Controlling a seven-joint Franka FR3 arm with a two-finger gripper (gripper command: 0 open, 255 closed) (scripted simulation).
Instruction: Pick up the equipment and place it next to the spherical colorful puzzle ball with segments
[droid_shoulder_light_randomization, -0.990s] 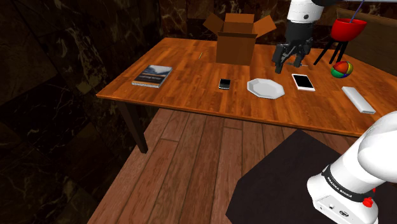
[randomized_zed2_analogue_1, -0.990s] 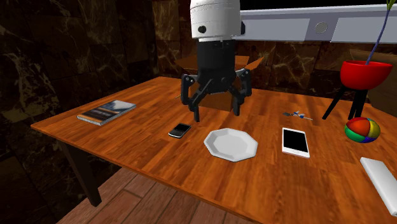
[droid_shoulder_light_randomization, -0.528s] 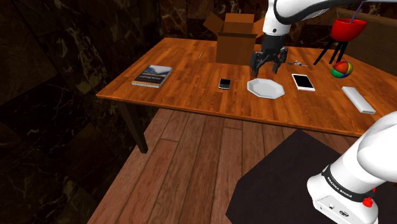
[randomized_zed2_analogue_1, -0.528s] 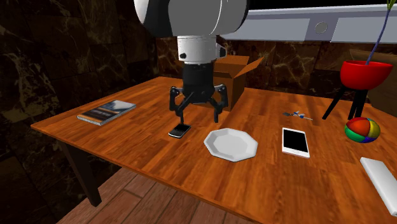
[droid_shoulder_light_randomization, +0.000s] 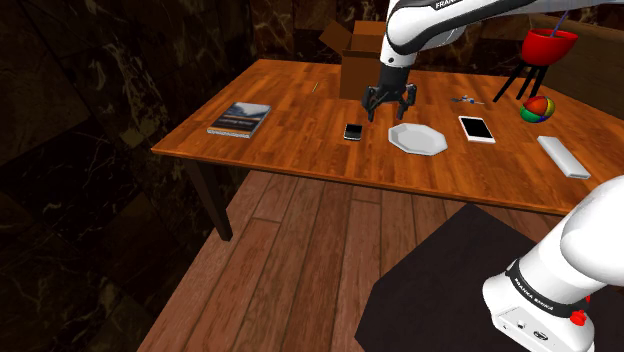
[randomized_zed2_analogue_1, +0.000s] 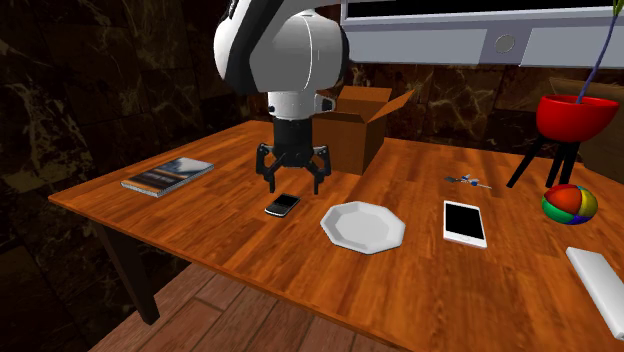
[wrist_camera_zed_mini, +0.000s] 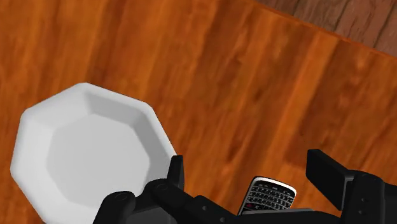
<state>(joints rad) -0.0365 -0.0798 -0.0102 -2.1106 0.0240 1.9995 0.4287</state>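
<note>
A small black keypad phone (droid_shoulder_light_randomization: 352, 131) (randomized_zed2_analogue_1: 282, 205) lies flat on the wooden table (droid_shoulder_light_randomization: 300, 100). My gripper (droid_shoulder_light_randomization: 388, 112) (randomized_zed2_analogue_1: 293, 185) hangs open just above the table, between the phone and the cardboard box. In the wrist view the phone (wrist_camera_zed_mini: 267, 195) lies below the spread fingers (wrist_camera_zed_mini: 327, 168), which do not touch it, and the gripper (wrist_camera_zed_mini: 251, 170) holds nothing. The colourful segmented ball (droid_shoulder_light_randomization: 537, 109) (randomized_zed2_analogue_1: 569, 204) rests far off at the second exterior view's right, beside the red pot's stand.
A white octagonal plate (droid_shoulder_light_randomization: 417, 138) (randomized_zed2_analogue_1: 363, 226) (wrist_camera_zed_mini: 89, 153) sits close beside the phone. Also on the table are an open cardboard box (randomized_zed2_analogue_1: 350, 130), a book (randomized_zed2_analogue_1: 168, 175), a white-framed tablet (randomized_zed2_analogue_1: 464, 222), a small metal tool (randomized_zed2_analogue_1: 466, 180), a white bar (randomized_zed2_analogue_1: 600, 285) and a red pot (randomized_zed2_analogue_1: 574, 115).
The arm has swung from near the tablet across the plate toward the phone and come lower. The fingers stay open. Nothing on the table has moved.
</note>
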